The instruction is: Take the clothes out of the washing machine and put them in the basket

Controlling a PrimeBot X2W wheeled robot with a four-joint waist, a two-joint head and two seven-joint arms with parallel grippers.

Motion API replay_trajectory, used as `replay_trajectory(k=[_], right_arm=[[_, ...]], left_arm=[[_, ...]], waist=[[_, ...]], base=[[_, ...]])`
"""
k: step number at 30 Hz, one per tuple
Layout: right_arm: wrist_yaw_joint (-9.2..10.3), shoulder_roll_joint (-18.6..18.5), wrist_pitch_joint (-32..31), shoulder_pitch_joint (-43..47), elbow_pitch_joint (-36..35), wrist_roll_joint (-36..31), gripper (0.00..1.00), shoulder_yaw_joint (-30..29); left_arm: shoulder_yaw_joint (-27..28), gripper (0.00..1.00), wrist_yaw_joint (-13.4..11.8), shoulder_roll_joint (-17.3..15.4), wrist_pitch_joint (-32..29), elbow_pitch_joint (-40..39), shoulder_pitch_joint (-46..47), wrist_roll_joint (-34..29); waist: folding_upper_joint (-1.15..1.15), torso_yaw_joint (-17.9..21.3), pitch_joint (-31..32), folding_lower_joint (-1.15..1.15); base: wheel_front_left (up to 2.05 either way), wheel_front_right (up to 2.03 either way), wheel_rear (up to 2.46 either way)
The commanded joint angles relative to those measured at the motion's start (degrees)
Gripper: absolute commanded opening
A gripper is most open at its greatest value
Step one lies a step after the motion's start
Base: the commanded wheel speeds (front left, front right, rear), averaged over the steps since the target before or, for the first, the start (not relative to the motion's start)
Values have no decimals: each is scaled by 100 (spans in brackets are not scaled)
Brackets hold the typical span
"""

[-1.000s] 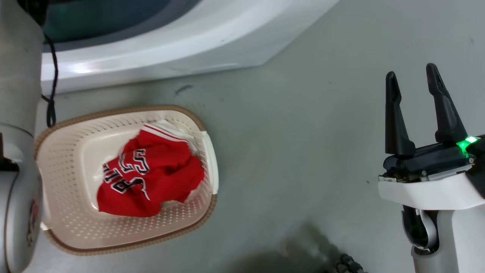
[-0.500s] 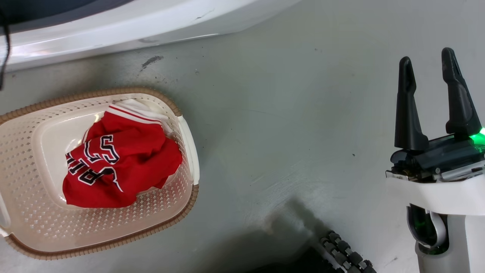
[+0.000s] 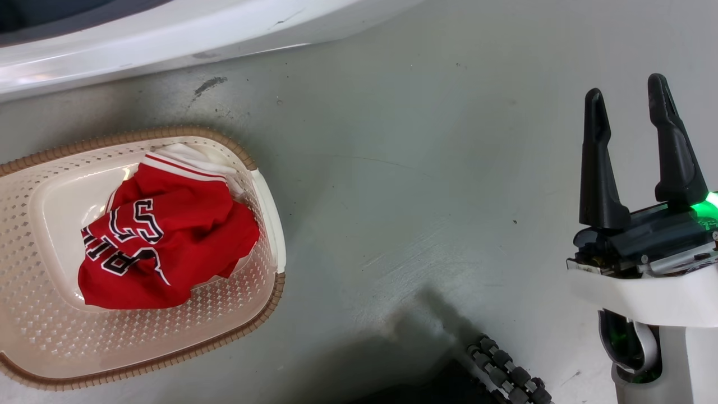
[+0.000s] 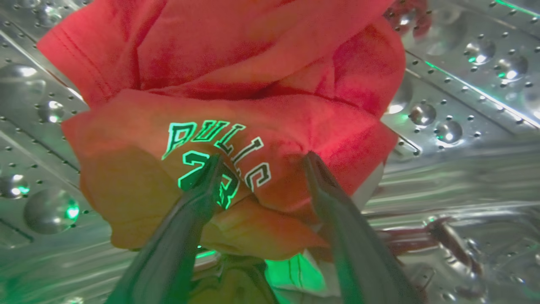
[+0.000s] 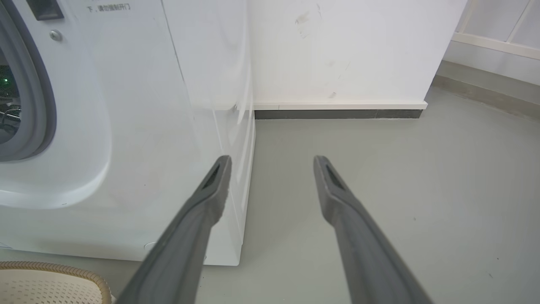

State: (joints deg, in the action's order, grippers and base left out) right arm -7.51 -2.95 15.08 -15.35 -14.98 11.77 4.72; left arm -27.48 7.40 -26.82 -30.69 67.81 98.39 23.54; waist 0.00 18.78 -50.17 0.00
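As we find it, drum garment (image 4: 253,84): bright red jersey cloth, bunched in soft folds against the perforated steel drum (image 4: 464,84); dark letters with pale outlines, tinted green by a light.
Drum garment, heading: the lettering arcs left to right across the left wrist view and reads upright there, with a number beneath it partly covered by a finger. We make out no clear long axis in the bundle.
Left tool (image 4: 262,160): fingers spread wide, tips against the cloth on either side of a raised fold; we see no closure on it.
Basket garment (image 3: 168,241): the same red, black letters edged in white, white trim with a red stripe along one edge; crumpled in the right half of the basket (image 3: 247,306).
Basket garment, heading: the heap is slightly longer from lower left to upper right of the head view. The lettering lies slantwise, not upright to the camera, and the trimmed edge faces the washing machine (image 3: 168,33).
Basket: cream, perforated walls, brown rim, on the grey floor (image 3: 420,168) near the machine's white front, its long axis across the head view.
Right tool (image 3: 626,87): fingers well apart, nothing between them, over bare floor, well apart from the basket.
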Motion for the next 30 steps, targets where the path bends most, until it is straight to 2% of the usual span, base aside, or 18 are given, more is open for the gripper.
replay_trajectory(k=[1,2,3,4,11,20,26,30], right_arm=[[4,14,14,1,-29,31,100,13],[4,14,14,-3,-30,28,100,20],[4,14,13,-8,-33,32,100,27],[4,14,14,-14,-35,35,100,33],[4,14,14,-30,-15,3,100,48],[4,13,14,-55,63,-41,100,28],[4,13,14,-70,138,-66,100,20],[4,13,13,-66,190,-126,100,-11]], left_arm=[[-46,100,2,-3,-74,67,-67,17],[-75,100,3,11,-98,70,-88,46],[-97,40,3,13,-113,63,-91,72],[-112,0,3,8,-92,48,-93,98],[-202,0,3,-105,327,-71,61,168],[-273,0,3,-57,949,10,182,233],[-331,0,3,44,1470,-78,-141,473],[-566,0,2,56,1784,-258,-456,609]], waist=[[0,-3,-2,0],[0,-5,-2,0],[0,-6,-5,0],[0,-6,-5,0],[0,-7,13,0],[0,-93,149,0],[0,-224,382,0],[0,-359,585,0]], base=[[0,0,0],[0,0,0],[0,0,0],[0,0,0],[0,0,0],[0,0,0],[0,0,0],[0,0,0]])
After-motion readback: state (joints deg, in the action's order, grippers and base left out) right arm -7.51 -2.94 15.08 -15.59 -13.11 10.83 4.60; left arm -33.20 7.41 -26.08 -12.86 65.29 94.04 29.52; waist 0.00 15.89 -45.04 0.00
